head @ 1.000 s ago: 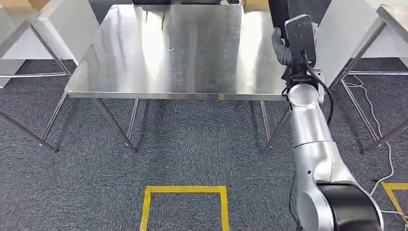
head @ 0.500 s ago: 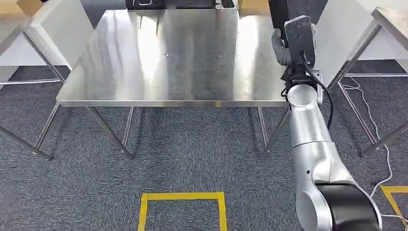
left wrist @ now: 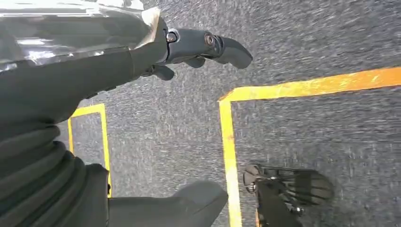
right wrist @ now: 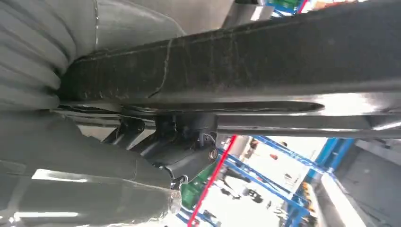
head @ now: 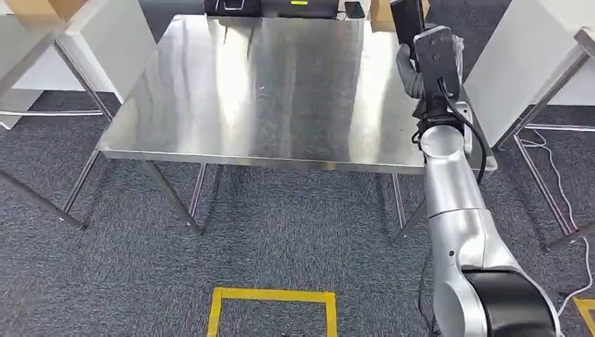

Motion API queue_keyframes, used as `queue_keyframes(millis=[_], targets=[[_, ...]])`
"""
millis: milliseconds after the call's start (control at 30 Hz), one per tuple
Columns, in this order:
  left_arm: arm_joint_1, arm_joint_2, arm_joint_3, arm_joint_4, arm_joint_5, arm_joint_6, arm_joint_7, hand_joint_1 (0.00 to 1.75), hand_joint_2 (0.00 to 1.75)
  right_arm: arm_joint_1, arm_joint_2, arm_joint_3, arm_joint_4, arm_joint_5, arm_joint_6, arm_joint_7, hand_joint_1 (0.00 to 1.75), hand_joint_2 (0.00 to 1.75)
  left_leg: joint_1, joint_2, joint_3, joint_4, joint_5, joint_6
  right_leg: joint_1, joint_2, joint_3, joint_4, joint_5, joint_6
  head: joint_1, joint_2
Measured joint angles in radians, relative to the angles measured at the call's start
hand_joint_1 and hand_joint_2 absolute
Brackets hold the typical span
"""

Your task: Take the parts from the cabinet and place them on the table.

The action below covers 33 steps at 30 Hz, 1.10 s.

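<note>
My right arm reaches up over the right side of the steel table (head: 266, 91). My right hand (head: 419, 64) grips a long black part (head: 405, 20) that sticks up past the wrist camera housing. In the right wrist view the black part (right wrist: 265, 61) runs across the picture as a rough dark bar, with my right hand (right wrist: 179, 146) wrapped under it. My left hand (left wrist: 142, 61) hangs beside my body above the carpet, fingers apart and holding nothing.
Black devices (head: 270, 7) and a cardboard box (head: 382, 10) sit at the table's far edge. More steel tables with white panels stand at left (head: 42, 42) and right (head: 533, 63). A yellow tape square (head: 273, 298) marks the carpet; a white cable (head: 561, 182) trails at right.
The whole view has shifted, so the camera has moved. The table now lies further under my right arm. My right hand keeps its grip on the black part.
</note>
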<state>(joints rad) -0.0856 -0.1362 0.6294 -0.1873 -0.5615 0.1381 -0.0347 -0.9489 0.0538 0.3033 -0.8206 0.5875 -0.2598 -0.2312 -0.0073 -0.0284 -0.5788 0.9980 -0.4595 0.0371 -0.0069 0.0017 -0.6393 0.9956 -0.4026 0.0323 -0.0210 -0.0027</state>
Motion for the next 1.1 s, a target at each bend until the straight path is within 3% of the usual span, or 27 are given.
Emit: queue_keyframes(millis=[33, 100, 133, 200, 233, 267, 300, 333, 433, 467, 533, 600, 633, 700, 767, 800, 833, 867, 933, 967, 1000, 1033, 1100], targets=[[0.001, 0.000, 0.000, 0.000, -0.001, 0.000, 0.000, 0.00, 1.75, 0.001, 0.000, 0.000, 0.000, 0.004, -0.001, 0.002, 1.75, 1.75, 0.000, 0.000, 0.005, 0.011, 0.001, -0.004, -0.007, 0.000, -0.001, -0.003, 0.001, -0.010, 0.002, 0.000], [0.001, 0.003, 0.000, 0.000, -0.003, 0.000, -0.001, 0.00, 1.75, -0.003, -0.001, 0.000, 0.000, 0.026, -0.005, 0.012, 1.75, 1.75, 0.003, 0.003, 0.002, 0.022, -0.016, -0.011, -0.019, 0.000, 0.020, -0.003, -0.004, -0.018, -0.001, 0.000], [0.000, 0.000, 0.000, 0.000, -0.003, -0.001, -0.002, 0.00, 1.75, -0.009, -0.002, 0.004, 0.000, 0.052, -0.010, 0.025, 1.75, 1.75, 0.003, 0.012, -0.010, 0.060, -0.033, -0.021, -0.019, 0.000, 0.030, -0.003, -0.010, -0.026, 0.001, 0.000], [-0.003, -0.001, 0.000, 0.000, -0.004, -0.001, -0.003, 0.00, 1.75, -0.020, -0.004, 0.022, 0.004, 0.092, -0.013, 0.044, 1.75, 1.75, 0.011, 0.021, -0.094, 0.210, -0.090, -0.035, -0.019, 0.002, 0.041, -0.003, -0.020, -0.037, -0.001, 0.000], [-0.002, -0.001, 0.000, 0.000, -0.005, -0.001, -0.003, 0.00, 1.75, -0.020, -0.004, 0.028, 0.006, 0.101, -0.013, 0.047, 1.75, 1.75, 0.014, 0.023, -0.145, 0.287, -0.116, -0.039, -0.019, 0.003, 0.048, -0.003, -0.027, -0.036, -0.002, 0.000], [-0.002, -0.001, 0.000, 0.000, -0.006, -0.001, -0.003, 0.00, 1.75, -0.019, -0.005, 0.033, 0.013, 0.118, -0.015, 0.056, 1.75, 1.75, 0.017, 0.024, -0.181, 0.329, -0.122, -0.042, -0.019, 0.004, 0.056, -0.003, -0.036, -0.034, -0.001, 0.000], [-0.002, -0.001, 0.000, 0.000, -0.008, -0.001, -0.002, 0.00, 1.75, -0.019, -0.005, 0.039, 0.023, 0.136, -0.019, 0.067, 1.75, 1.75, 0.019, 0.025, -0.196, 0.323, -0.104, -0.042, -0.020, 0.004, 0.068, -0.003, -0.044, -0.032, -0.001, 0.000], [-0.002, -0.001, 0.000, 0.000, -0.012, -0.002, -0.002, 0.00, 1.75, -0.020, -0.006, 0.045, 0.032, 0.158, -0.025, 0.078, 1.75, 1.75, 0.019, 0.026, -0.188, 0.272, -0.063, -0.041, -0.020, 0.004, 0.080, -0.003, -0.055, -0.029, -0.002, 0.000], [-0.002, -0.001, 0.001, 0.000, -0.016, -0.003, -0.001, 0.00, 1.75, -0.036, -0.008, 0.069, 0.080, 0.253, -0.058, 0.116, 1.75, 1.75, 0.019, 0.028, -0.110, 0.022, 0.113, -0.024, -0.022, 0.004, 0.118, -0.005, -0.084, -0.017, -0.001, 0.000], [-0.004, -0.001, 0.001, 0.000, -0.019, -0.003, 0.000, 0.00, 1.75, -0.042, -0.008, 0.078, 0.099, 0.281, -0.069, 0.124, 1.75, 1.75, 0.012, 0.030, -0.103, 0.008, 0.076, -0.022, -0.014, 0.007, 0.121, -0.003, -0.091, -0.008, 0.000, 0.000], [-0.006, -0.002, 0.001, 0.000, -0.026, -0.003, 0.004, 0.00, 1.75, -0.052, -0.009, 0.093, 0.130, 0.340, -0.078, 0.152, 1.75, 1.75, 0.009, 0.026, -0.093, 0.011, 0.076, -0.006, -0.010, 0.008, 0.126, -0.001, -0.096, 0.006, 0.001, 0.000], [-0.009, -0.005, 0.000, 0.000, -0.036, -0.004, 0.005, 0.00, 1.75, -0.053, -0.010, 0.101, 0.150, 0.393, -0.078, 0.166, 1.75, 1.75, 0.009, 0.025, -0.073, 0.005, 0.074, 0.009, -0.005, 0.006, 0.133, -0.006, -0.105, 0.013, 0.000, 0.000], [-0.010, -0.005, 0.000, 0.000, -0.038, -0.004, 0.006, 0.00, 1.75, -0.055, -0.011, 0.103, 0.161, 0.402, -0.074, 0.166, 1.75, 1.75, 0.010, 0.023, -0.064, 0.000, 0.072, 0.014, -0.009, 0.005, 0.115, 0.028, -0.112, 0.012, 0.002, 0.000], [-0.016, -0.004, 0.000, 0.000, -0.046, -0.008, 0.007, 0.00, 1.75, -0.063, -0.013, 0.119, 0.183, 0.428, -0.063, 0.165, 1.75, 1.75, 0.009, 0.020, -0.059, 0.000, 0.064, 0.026, -0.008, 0.005, 0.018, 0.186, -0.143, 0.002, 0.002, 0.000], [-0.017, -0.004, 0.000, 0.000, -0.053, -0.014, 0.007, 0.00, 1.75, -0.052, -0.016, 0.131, 0.200, 0.462, -0.052, 0.177, 1.75, 1.75, 0.007, 0.015, -0.050, 0.000, 0.052, 0.032, -0.004, 0.005, -0.081, 0.314, -0.189, 0.000, 0.003, 0.000], [-0.016, -0.004, 0.000, 0.000, -0.054, -0.021, 0.006, 0.00, 1.75, -0.046, -0.019, 0.139, 0.209, 0.479, -0.047, 0.185, 1.75, 1.75, 0.005, 0.010, -0.042, 0.000, 0.046, 0.032, -0.003, 0.005, -0.104, 0.323, -0.189, 0.003, 0.003, 0.000], [-0.014, -0.005, 0.000, 0.000, -0.055, -0.022, 0.006, 0.00, 1.75, -0.042, -0.019, 0.148, 0.215, 0.495, -0.042, 0.193, 1.75, 1.75, 0.002, 0.007, -0.032, 0.000, 0.038, 0.033, -0.002, 0.005, -0.107, 0.293, -0.171, 0.006, 0.003, 0.000], [-0.013, -0.006, 0.000, 0.000, -0.055, -0.022, 0.005, 0.00, 1.75, -0.041, -0.019, 0.157, 0.221, 0.521, -0.033, 0.205, 1.75, 1.75, -0.002, 0.004, -0.019, 0.000, 0.029, 0.033, -0.001, 0.005, -0.089, 0.220, -0.124, 0.014, 0.005, 0.000], [-0.013, -0.008, 0.000, 0.000, -0.056, -0.023, 0.003, 0.00, 1.75, -0.045, -0.022, 0.175, 0.230, 0.562, -0.023, 0.225, 1.75, 1.75, -0.004, 0.002, -0.001, -0.003, 0.012, 0.031, 0.007, 0.003, -0.040, 0.043, 0.001, 0.019, 0.007, 0.000], [-0.015, -0.010, 0.000, 0.001, -0.056, -0.023, 0.003, 0.00, 1.75, -0.049, -0.021, 0.184, 0.233, 0.581, -0.021, 0.234, 1.75, 1.75, -0.013, 0.000, 0.008, 0.005, 0.003, 0.026, 0.011, 0.004, -0.038, -0.013, 0.024, 0.011, 0.005, 0.000], [-0.016, -0.010, 0.000, 0.001, -0.056, -0.023, 0.003, 0.00, 1.75, -0.052, -0.022, 0.194, 0.238, 0.603, -0.015, 0.245, 1.75, 1.75, -0.013, -0.002, 0.007, 0.001, -0.006, 0.019, 0.014, 0.004, -0.028, -0.001, 0.007, -0.012, 0.008, 0.000], [-0.017, -0.009, 0.001, 0.001, -0.056, -0.023, 0.001, 0.00, 1.75, -0.053, -0.022, 0.204, 0.243, 0.632, -0.009, 0.257, 1.75, 1.75, -0.014, -0.002, 0.013, 0.006, -0.010, 0.014, 0.015, 0.005, -0.022, -0.004, 0.023, -0.019, 0.005, 0.000], [-0.017, -0.008, 0.001, 0.001, -0.056, -0.024, 0.000, 0.00, 1.75, -0.054, -0.023, 0.219, 0.256, 0.672, 0.010, 0.271, 1.75, 1.75, -0.013, -0.003, 0.015, 0.016, -0.021, 0.009, -0.003, 0.005, -0.011, -0.004, 0.024, -0.025, 0.005, 0.000]])
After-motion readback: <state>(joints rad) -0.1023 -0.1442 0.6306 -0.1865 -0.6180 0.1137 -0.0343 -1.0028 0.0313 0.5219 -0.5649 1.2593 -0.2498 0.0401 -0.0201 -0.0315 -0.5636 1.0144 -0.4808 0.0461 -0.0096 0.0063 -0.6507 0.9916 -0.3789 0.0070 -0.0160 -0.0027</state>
